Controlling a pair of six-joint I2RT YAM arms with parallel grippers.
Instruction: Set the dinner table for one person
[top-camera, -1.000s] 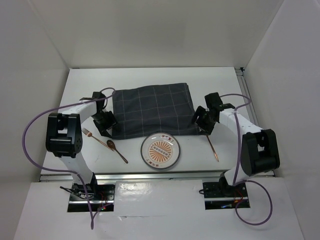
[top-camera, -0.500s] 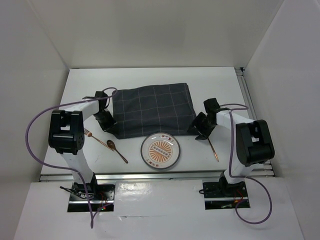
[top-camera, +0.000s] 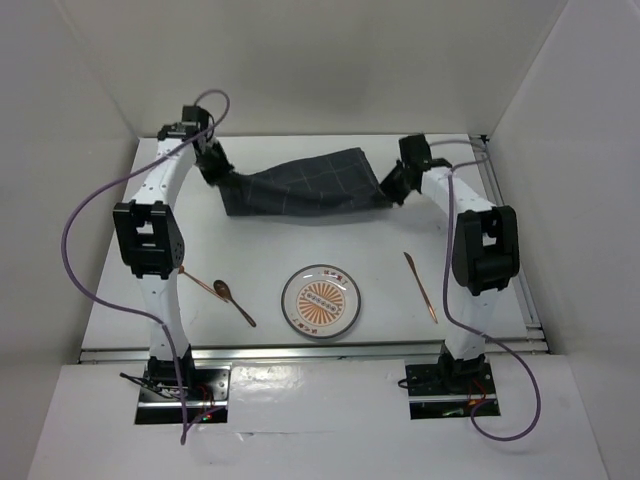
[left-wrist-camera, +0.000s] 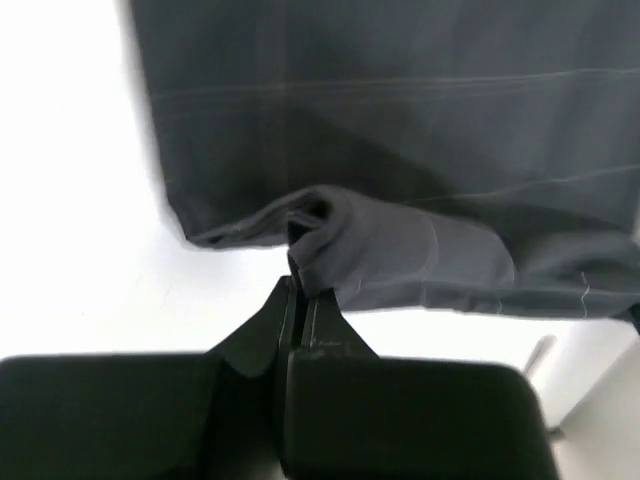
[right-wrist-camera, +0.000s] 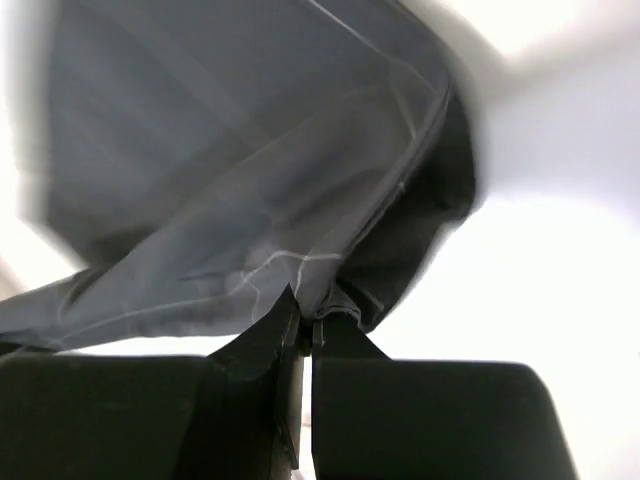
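A dark grey checked cloth mat (top-camera: 305, 182) hangs stretched between both arms above the far half of the white dinner table (top-camera: 450, 260). My left gripper (top-camera: 215, 168) is shut on the mat's left corner (left-wrist-camera: 330, 235); the pinched fold shows at the fingertips in the left wrist view. On the other side my right gripper (top-camera: 392, 186) is shut on the right corner (right-wrist-camera: 330, 300). An orange-patterned plate (top-camera: 321, 301) lies near the front middle. Left of it lie a copper spoon (top-camera: 233, 300) and a fork (top-camera: 196, 282). A copper knife (top-camera: 421, 286) lies to the plate's right.
White walls enclose the table on three sides. Silver rails (top-camera: 505, 230) run along the right and near edges. Purple cables (top-camera: 85, 220) loop from both arms.
Both grippers closed on the mat's near corners and carried them up and toward the far side. The mat, flat on the table before, now hangs stretched between them.
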